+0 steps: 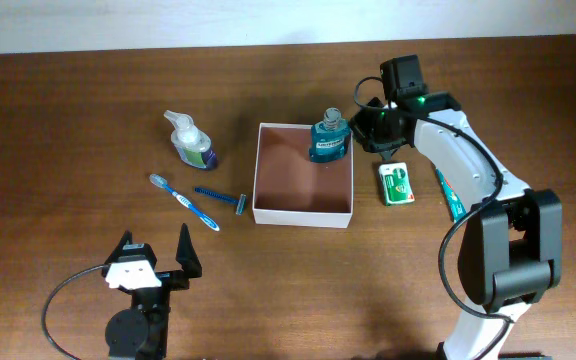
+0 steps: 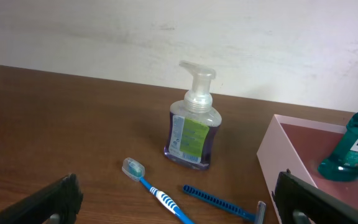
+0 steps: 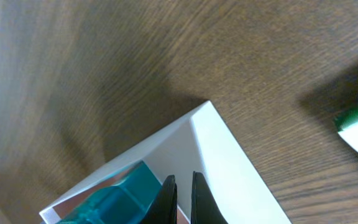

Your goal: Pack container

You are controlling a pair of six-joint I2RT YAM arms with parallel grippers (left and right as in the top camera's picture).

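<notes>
Packing is partly done, it appears: a teal mouthwash bottle stands in the upper right corner of the square, white-walled container, which sits mid-frame on the brown wooden surface. The right gripper hangs over that same corner, just beside the bottle, its jaws pressed together on nothing. At lower left, well apart from the box, the left gripper shows jaws spread wide and empty. The next move likely calls for parting the right jaws and reaching for the small green packet just right of the container.
</notes>
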